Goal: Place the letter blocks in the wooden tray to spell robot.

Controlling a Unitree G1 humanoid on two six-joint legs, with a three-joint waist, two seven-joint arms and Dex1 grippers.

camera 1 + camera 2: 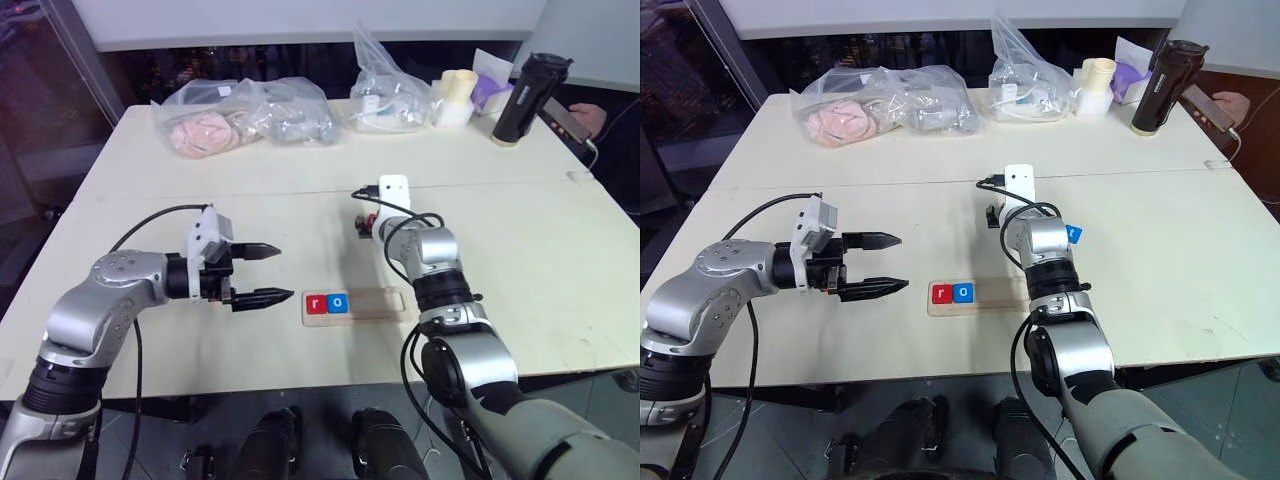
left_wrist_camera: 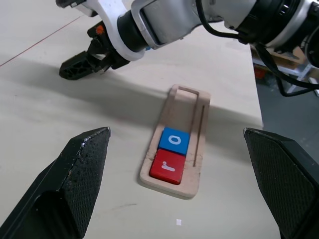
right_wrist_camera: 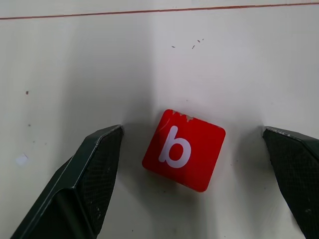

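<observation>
Head view, tray: the wooden tray (image 1: 356,304) lies flat on the pale table (image 1: 560,270), near the front edge
Head view, blocks in tray: a red r block (image 1: 317,304) and a blue o block (image 1: 339,302) sit side by side at the tray's left end, touching
Head view, left claw: the left gripper (image 1: 262,273) hangs just left of the tray, pointing at it, with its two black fingers spread wide and nothing between them
Head view, right arm: it reaches forward past the tray; a bit of a blue block (image 1: 1074,234) peeks out beside it
Head view, far side: clear plastic bags (image 1: 245,115) and a dark bottle (image 1: 528,98) sit along the back of the table
Left wrist view: the tray with r and o lies between the wide-open fingers (image 2: 75,181)
Right wrist view: the right gripper (image 3: 192,169) is spread wide over a red b block (image 3: 183,149), which lies flat on the table between the fingers, touching neither
</observation>
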